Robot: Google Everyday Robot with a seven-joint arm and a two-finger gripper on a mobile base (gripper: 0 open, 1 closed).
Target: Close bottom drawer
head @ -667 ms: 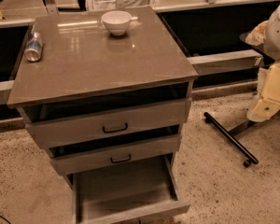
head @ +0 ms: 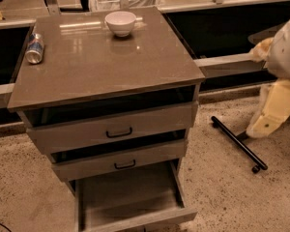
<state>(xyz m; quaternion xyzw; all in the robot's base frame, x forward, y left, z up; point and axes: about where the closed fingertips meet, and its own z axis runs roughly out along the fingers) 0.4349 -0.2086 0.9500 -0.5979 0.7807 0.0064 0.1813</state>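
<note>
The bottom drawer [head: 128,195] is the lowest of three grey-brown drawers in the cabinet. It is pulled far out toward me, and its wide shallow tray shows nothing inside. Its low front panel [head: 142,220] is at the bottom edge of the view, and its handle is not visible. My gripper [head: 266,117] is the cream-coloured end of the arm at the right edge. It hangs above the floor, well to the right of the cabinet, and touches nothing.
The middle drawer [head: 118,161] and top drawer [head: 111,128] stand slightly open. A white bowl [head: 121,22] and a can lying on its side [head: 35,48] rest on the cabinet top [head: 101,62]. A black bar on small wheels [head: 239,145] lies on the speckled floor at the right.
My arm at the right has moved slightly down and to the left. The cabinet and its drawers have not moved.
</note>
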